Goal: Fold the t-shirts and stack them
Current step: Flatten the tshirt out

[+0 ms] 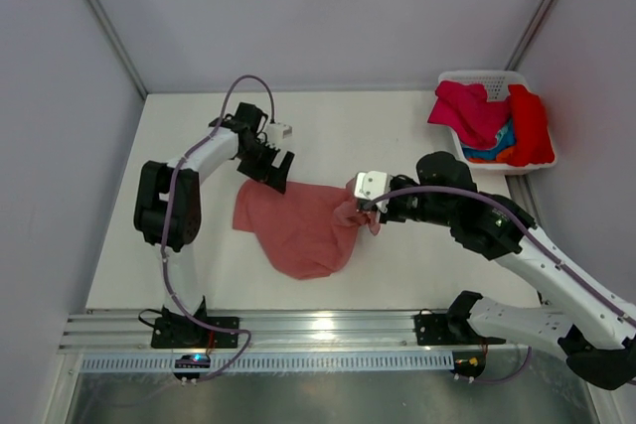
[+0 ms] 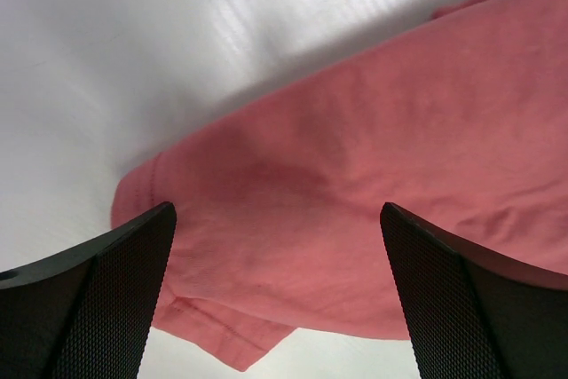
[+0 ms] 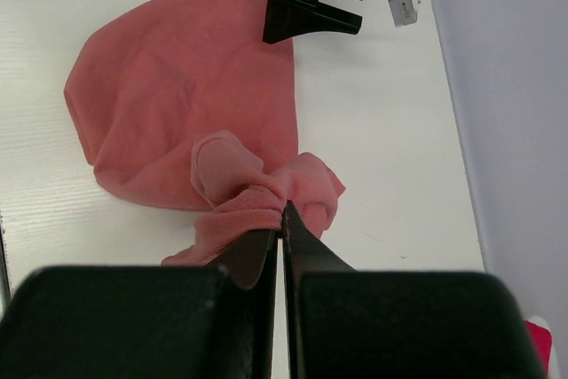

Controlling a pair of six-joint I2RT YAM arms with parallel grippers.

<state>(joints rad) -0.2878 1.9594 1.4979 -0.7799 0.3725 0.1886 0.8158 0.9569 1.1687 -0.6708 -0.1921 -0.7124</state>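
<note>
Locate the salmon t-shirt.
Top view: salmon t-shirt lies mid table; right pincer shut on its right edge, open left pincer above its far-left corner.

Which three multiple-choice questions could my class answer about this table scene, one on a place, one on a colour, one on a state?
1. Where is the white basket on the table? A far right corner; B near left corner; C between the arms' bases.
2. What colour is the t-shirt lying on the table? A blue; B salmon pink; C orange.
3. How is the right gripper? A open above the t-shirt; B shut on the t-shirt's bunched edge; C shut on nothing.
Answers: 1 A, the top view shows it at the far right. 2 B, every view shows pink cloth. 3 B, it pinches gathered fabric.
</note>
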